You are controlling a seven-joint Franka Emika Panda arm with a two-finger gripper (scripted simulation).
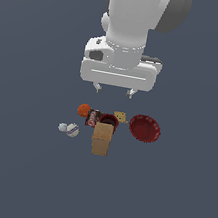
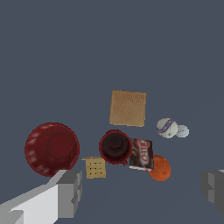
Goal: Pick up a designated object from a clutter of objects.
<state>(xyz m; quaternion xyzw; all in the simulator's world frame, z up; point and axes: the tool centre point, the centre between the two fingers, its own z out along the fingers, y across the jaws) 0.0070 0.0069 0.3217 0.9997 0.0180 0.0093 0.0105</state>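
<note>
The orange ball (image 1: 84, 109) (image 2: 160, 168) lies at the exterior view's left end of the clutter, touching the small dark box (image 1: 93, 118) (image 2: 141, 154). The dark red cup (image 1: 109, 121) (image 2: 115, 146) stands beside the dark box. The tan cardboard box (image 1: 101, 138) (image 2: 127, 107), red fluted bowl (image 1: 144, 128) (image 2: 51, 148), yellowish block (image 1: 120, 116) (image 2: 95, 167) and two white balls (image 1: 69, 129) (image 2: 167, 127) surround them. My gripper (image 1: 115, 90) (image 2: 141, 192) hangs open and empty above the clutter, over the cup and block, with the orange ball off toward one finger.
The items lie on a plain dark grey floor (image 1: 18, 176). The bowl sits at the exterior view's right end, the white balls at the left front, the box nearest the front.
</note>
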